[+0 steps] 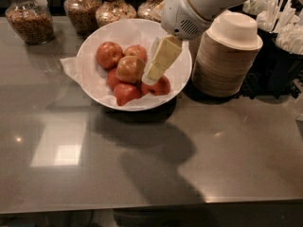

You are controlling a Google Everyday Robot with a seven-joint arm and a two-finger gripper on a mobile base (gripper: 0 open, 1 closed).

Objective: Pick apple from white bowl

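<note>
The white bowl [94, 40], wide, shallow and lined with crumpled white paper, stands on the grey counter at the back middle. Several apples lie in it. The apple [129, 69], the largest and palest, dull red with yellowish-tan, sits on top of the pile in the middle. My gripper [152, 74] hangs from the white arm over the right half of the bowl, its cream fingers [163, 58] pointing down and left, tips just right of the apple and above a darker red apple [160, 86].
Several glass jars [29, 17] of nuts and grains line the back edge. A stack of cream disposable bowls [226, 56] stands right of the white bowl. A black holder with white plastic cutlery [279, 22] is at far right.
</note>
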